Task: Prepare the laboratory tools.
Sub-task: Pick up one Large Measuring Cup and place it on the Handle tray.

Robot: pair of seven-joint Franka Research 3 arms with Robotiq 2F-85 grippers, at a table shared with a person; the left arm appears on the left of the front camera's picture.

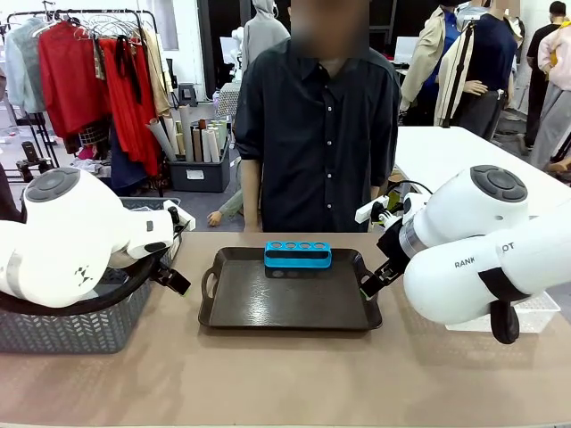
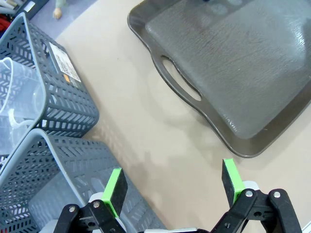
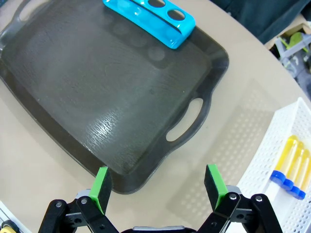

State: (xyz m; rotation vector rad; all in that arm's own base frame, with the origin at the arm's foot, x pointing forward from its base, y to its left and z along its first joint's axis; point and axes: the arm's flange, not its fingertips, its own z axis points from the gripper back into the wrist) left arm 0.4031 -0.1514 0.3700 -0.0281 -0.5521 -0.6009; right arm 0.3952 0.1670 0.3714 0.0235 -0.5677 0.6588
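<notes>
Your dark tray (image 1: pixel 294 308) sits mid-bench. A grey basket (image 2: pixel 68 99) by the left edge holds the beaker (image 2: pixel 18 97). The white bin (image 3: pixel 265 145) by the right edge holds the tubes (image 3: pixel 291 162). Left end effector (image 2: pixel 173 178) and right end effector (image 3: pixel 157 182) are wide open, holding nothing. Come straight down on one tube.

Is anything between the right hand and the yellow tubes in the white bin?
Nothing visible does: the right hand is open, and the blue-capped tubes lie uncovered in the open-topped white bin.

blue-capped amber tubes (image 3: pixel 291 164) lie in white bin (image 3: pixel 270 145); clear beaker (image 2: pixel 17 94) in basket (image 2: pixel 70 104).
</notes>
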